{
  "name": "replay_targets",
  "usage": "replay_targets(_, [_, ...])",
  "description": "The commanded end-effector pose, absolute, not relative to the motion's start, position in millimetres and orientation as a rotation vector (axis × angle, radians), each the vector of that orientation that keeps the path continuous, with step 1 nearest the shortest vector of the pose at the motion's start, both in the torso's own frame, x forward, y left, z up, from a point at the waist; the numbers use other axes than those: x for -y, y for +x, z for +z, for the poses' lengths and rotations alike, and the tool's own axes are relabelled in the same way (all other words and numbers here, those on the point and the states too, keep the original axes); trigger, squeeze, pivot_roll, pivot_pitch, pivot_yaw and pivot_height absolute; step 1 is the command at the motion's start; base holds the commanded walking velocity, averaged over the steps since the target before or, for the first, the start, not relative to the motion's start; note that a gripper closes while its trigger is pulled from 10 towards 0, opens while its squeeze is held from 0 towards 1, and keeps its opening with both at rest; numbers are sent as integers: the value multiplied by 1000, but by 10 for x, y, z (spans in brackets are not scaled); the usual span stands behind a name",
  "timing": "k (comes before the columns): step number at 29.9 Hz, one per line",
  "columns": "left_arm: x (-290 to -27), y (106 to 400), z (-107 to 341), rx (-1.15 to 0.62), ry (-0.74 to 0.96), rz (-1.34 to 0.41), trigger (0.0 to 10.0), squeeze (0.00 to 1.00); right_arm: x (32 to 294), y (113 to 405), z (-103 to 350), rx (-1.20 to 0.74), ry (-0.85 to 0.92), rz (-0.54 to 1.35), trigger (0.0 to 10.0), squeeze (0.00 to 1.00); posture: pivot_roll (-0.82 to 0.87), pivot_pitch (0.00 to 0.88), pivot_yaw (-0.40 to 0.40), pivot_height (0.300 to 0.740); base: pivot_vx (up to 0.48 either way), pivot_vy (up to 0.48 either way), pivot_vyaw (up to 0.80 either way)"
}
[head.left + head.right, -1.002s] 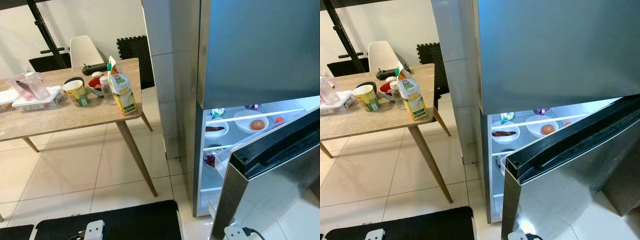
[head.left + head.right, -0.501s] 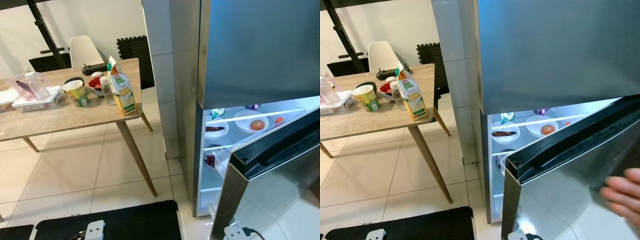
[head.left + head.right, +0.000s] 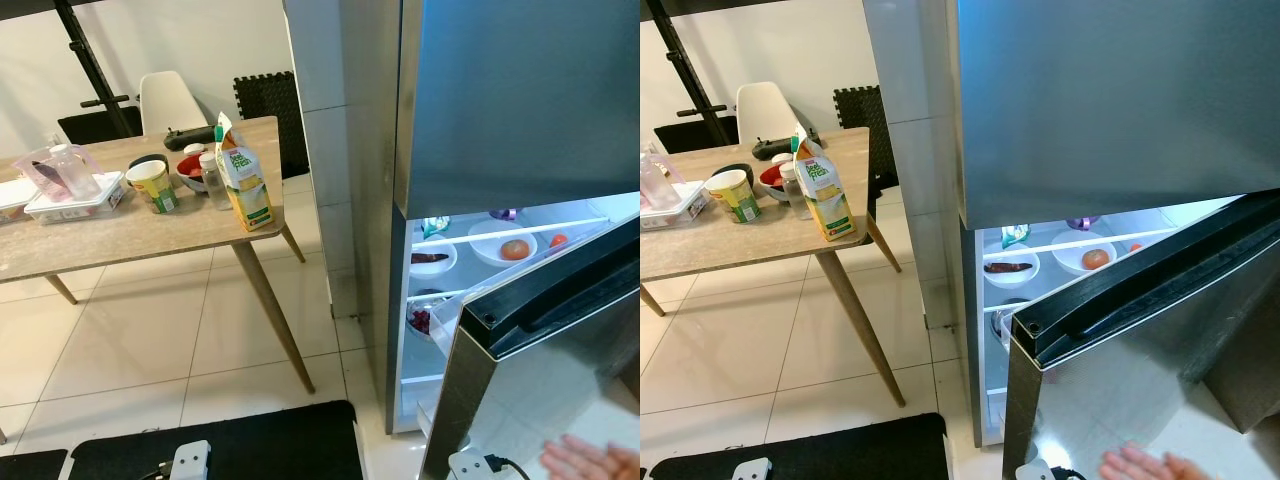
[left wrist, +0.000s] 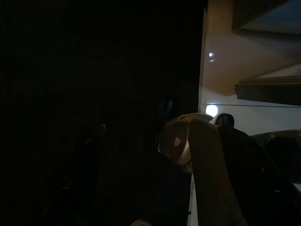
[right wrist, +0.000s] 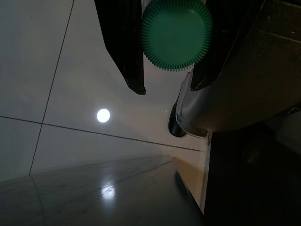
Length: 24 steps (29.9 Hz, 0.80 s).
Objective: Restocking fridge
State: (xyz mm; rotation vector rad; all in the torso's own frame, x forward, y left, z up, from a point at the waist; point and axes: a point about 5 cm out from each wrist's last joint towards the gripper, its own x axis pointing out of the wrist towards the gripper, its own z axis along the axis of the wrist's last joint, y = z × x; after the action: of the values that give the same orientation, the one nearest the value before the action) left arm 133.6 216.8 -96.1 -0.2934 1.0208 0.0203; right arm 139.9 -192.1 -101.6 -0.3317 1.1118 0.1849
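The fridge [image 3: 510, 110] stands to my right, its upper door shut and its lower door [image 3: 540, 340] swung partly open toward me, so the lit shelves [image 3: 1080, 243] show through the gap. On them sit a white bowl with a tomato [image 3: 514, 249], a smaller bowl with something dark [image 3: 430, 258], and a container lower down [image 3: 425, 318]. The door's edge stands between me and those shelves, and I judge that is the first risk: if I reach in with it no wider than this, my arm could knock it or push it against whatever I carry.

To my left is the wooden table [image 3: 150, 230] with the goods waiting: a juice carton [image 3: 243, 176] near its right edge, a cup [image 3: 154, 186], a small bottle [image 3: 212, 180], a red bowl [image 3: 190, 168] and a clear box [image 3: 75, 197] farther left. The carton stands tall and close to the edge, so a careless brush could tip it off.

A person's hand [image 3: 590, 462] shows low at the near right, beside the door; any swing of mine that way might strike it.

My right gripper [image 5: 169, 70] hangs over the floor tiles with its fingers [image 5: 124, 52] either side of a green ribbed cap [image 5: 176, 33], apparently pinching it; a loose hold could drop it. My left arm hangs idle in the dark and I cannot tell how its fingers stand.
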Motion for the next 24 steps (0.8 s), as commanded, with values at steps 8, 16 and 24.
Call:
replay_targets(8, [-2151,1339,-965,-1019,-296,30,10000,0,1867,1430,-1013,-1111,-340,213,10000,0,0,0,78,740,0,0,0])
replay_targets(16, [-2133,1351,-966,-1018,-300,34,10000,0,1880,1460,-1001,-1105,-344,214,10000,0,-1,0,66,740,0,0,0])
replay_targets(24, [-2109,1399,-956,-1009,-304,37,10000,0,1908,1516,-977,-1095,-358,217,10000,0,-5,0,57,740,0,0,0])
